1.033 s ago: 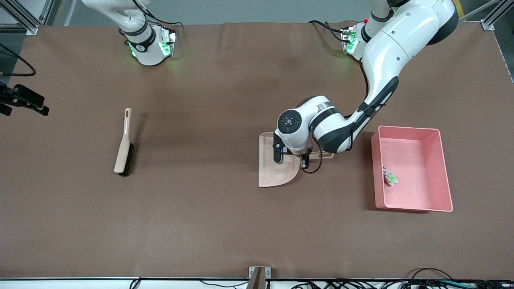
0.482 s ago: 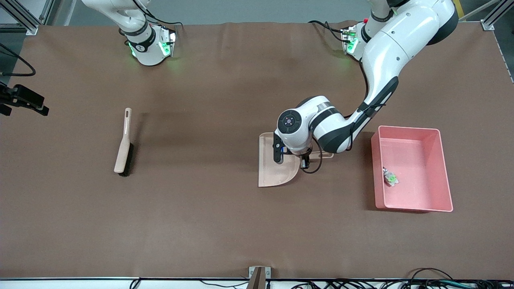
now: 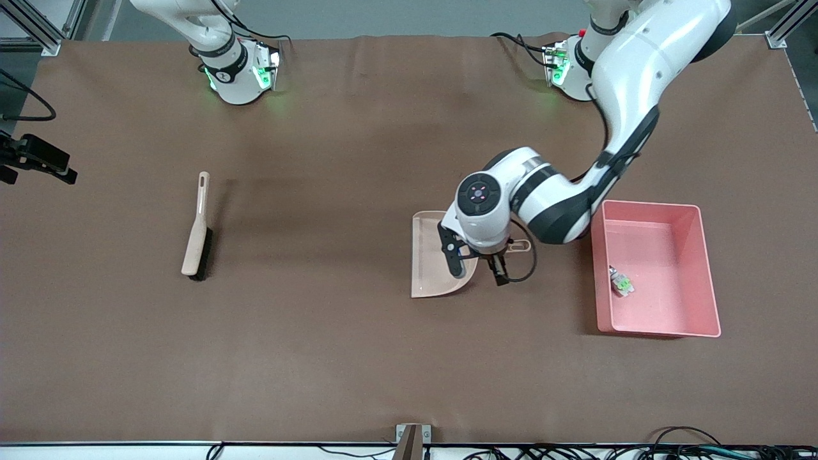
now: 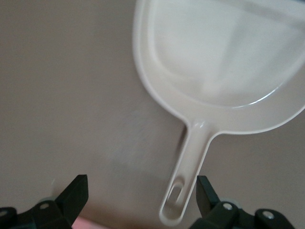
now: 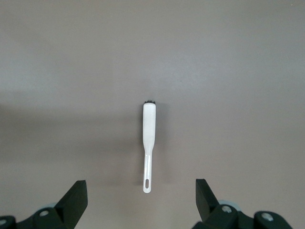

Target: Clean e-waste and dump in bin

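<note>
Left pincer (image 3: pixel 478 268): it hangs right of the frame centre in the front view, over the handle end of the beige plastic dustpan (image 3: pixel 434 262). Its two black fingers (image 4: pixel 76 193) stand wide apart and hold nothing; in the left wrist view the dustpan handle (image 4: pixel 183 183) lies on the bench between them, not touched.

Right pincer (image 5: pixel 140 202): it is high over the beige long-handled brush with black bristles (image 3: pixel 197 227), which lies at the middle left of the front view. The fingers are apart and empty. The right arm waits.

E-waste (image 3: pixel 620 281): a small white piece with some colour on it lies inside the pink tub, close to the wall on the dustpan's side. I cannot make out a second, dark piece.

Bin (image 3: pixel 706 268): the shallow rectangular pink plastic tub sits at the middle right of the front view, beside the dustpan.

Bench (image 3: pixel 332 345): a brown covered surface that carries all these things.
</note>
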